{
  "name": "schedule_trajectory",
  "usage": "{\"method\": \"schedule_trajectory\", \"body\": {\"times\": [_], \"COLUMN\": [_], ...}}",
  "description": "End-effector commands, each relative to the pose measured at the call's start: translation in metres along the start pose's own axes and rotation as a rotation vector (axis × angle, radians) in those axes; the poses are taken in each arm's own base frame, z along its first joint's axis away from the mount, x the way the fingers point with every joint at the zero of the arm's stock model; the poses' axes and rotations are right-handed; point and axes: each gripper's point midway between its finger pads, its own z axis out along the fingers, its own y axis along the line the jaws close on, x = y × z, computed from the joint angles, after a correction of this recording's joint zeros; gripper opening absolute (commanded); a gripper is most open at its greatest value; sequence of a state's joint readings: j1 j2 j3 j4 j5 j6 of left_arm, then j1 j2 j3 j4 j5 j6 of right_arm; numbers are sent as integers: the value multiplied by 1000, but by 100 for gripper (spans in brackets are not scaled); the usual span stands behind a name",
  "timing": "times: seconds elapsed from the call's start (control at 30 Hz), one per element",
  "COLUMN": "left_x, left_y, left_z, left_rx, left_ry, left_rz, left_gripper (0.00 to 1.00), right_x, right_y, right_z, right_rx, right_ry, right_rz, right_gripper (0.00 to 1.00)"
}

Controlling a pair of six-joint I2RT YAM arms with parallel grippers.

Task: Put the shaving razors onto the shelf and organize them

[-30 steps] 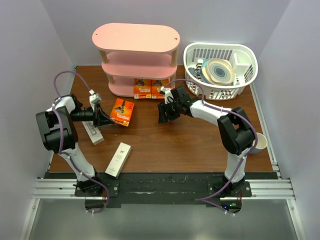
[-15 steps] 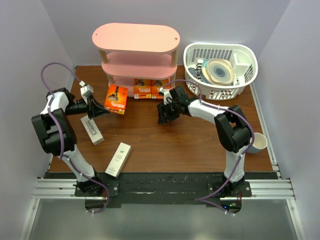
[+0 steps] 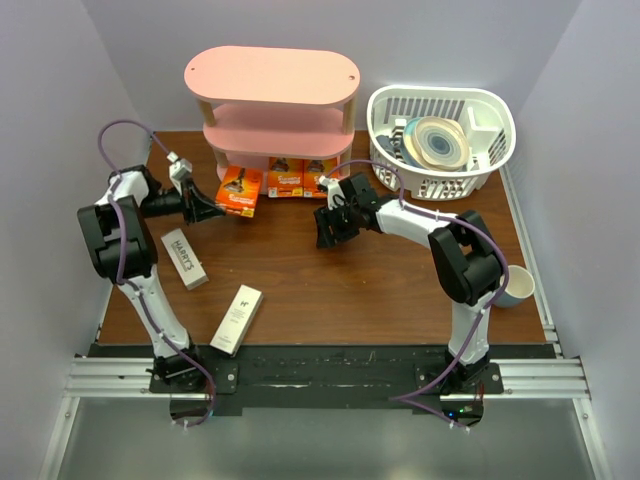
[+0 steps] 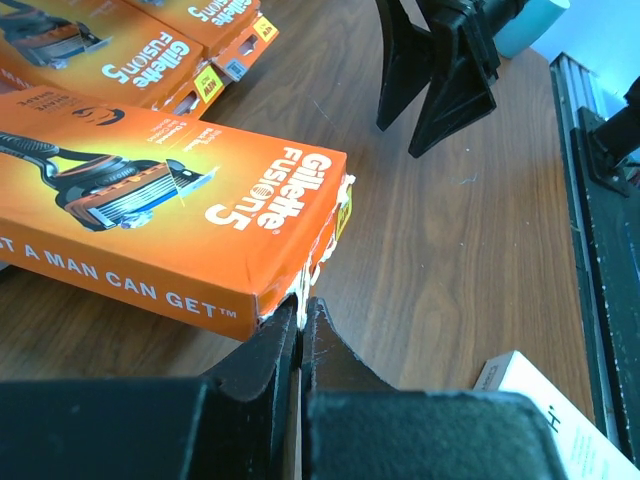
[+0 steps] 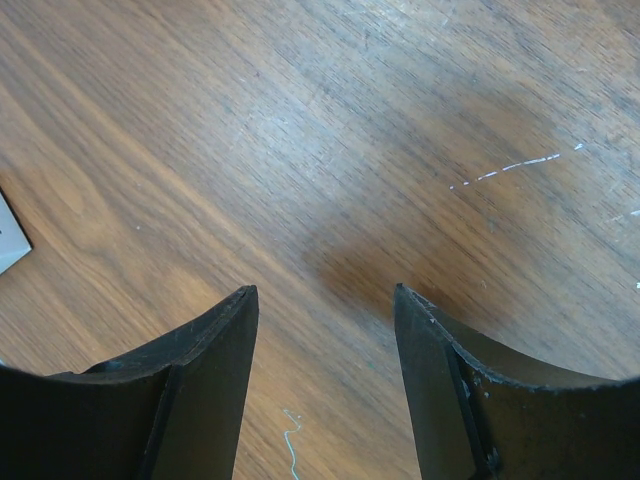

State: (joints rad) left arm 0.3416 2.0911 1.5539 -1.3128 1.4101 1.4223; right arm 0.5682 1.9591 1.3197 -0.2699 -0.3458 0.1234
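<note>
My left gripper (image 3: 207,207) (image 4: 302,305) is shut on the thin corner edge of an orange razor pack (image 3: 240,190) (image 4: 170,215). It holds the pack at the front of the pink shelf's (image 3: 272,75) bottom tier. Two more orange packs (image 3: 285,178) (image 3: 320,177) (image 4: 120,50) lie on that tier, to its right. Two whitish boxes (image 3: 183,258) (image 3: 236,318) lie on the table near the left arm; one of them (image 4: 540,410) shows at the lower right of the left wrist view. My right gripper (image 3: 328,228) (image 5: 325,295) hangs open over bare wood with nothing between its fingers.
A white slatted basket (image 3: 480,100) holding discs stands at the back right. A pale mug (image 3: 517,285) sits near the table's right edge. The right gripper (image 4: 440,80) appears in the left wrist view, beyond the held pack.
My left gripper has carried the orange pack from mid-table back toward the shelf's bottom tier, beside the other two packs. The right arm has stayed still.
</note>
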Motion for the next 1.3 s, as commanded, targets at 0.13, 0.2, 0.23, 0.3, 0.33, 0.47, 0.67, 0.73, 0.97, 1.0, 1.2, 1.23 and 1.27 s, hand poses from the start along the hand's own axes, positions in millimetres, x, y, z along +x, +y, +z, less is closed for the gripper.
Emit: {"method": "schedule_trajectory", "body": {"times": [0.13,0.2,0.23,0.3,0.33,0.47,0.67,0.73,0.97,1.0,1.2,1.23,1.27], "left_x": [-2,-2,2,6,11,22,32,34,28,28,14,13,11], "left_y": [28,33,36,40,42,49,68,71,98,100,108,109,109], "left_z": [8,8,8,8,9,9,8,6,5,6,21,23,27], "left_rx": [20,20,20,19,21,14,-37,-92,-233,-241,-213,-212,-207], "left_ry": [-75,-74,-72,-52,-45,-10,29,60,50,52,36,33,34], "left_rz": [-99,-114,-142,-159,-192,-257,-343,-455,-468,-489,-524,-515,-512], "left_gripper": [0,0,0,0,0,0,0,0,0,0,0,0,0], "right_x": [-12,-12,-12,-11,-11,-10,-9,-10,-9,-10,-7,-8,-6], "right_y": [-3,-3,-2,-3,-3,-4,-4,-6,-5,-4,-5,-4,-5], "right_z": [-5,-5,-5,-5,-5,-4,-1,1,4,4,4,3,4], "right_rx": [22,21,21,22,23,25,21,24,14,12,16,15,15], "right_ry": [-39,-39,-39,-34,-35,-33,-26,-26,-21,-22,-14,-16,-12], "right_rz": [-36,-39,-37,-37,-36,-37,-34,-33,-22,-24,-21,-24,-22], "right_gripper": [61,61,61,61,61,61,61,61,61,61,61,61,61]}}
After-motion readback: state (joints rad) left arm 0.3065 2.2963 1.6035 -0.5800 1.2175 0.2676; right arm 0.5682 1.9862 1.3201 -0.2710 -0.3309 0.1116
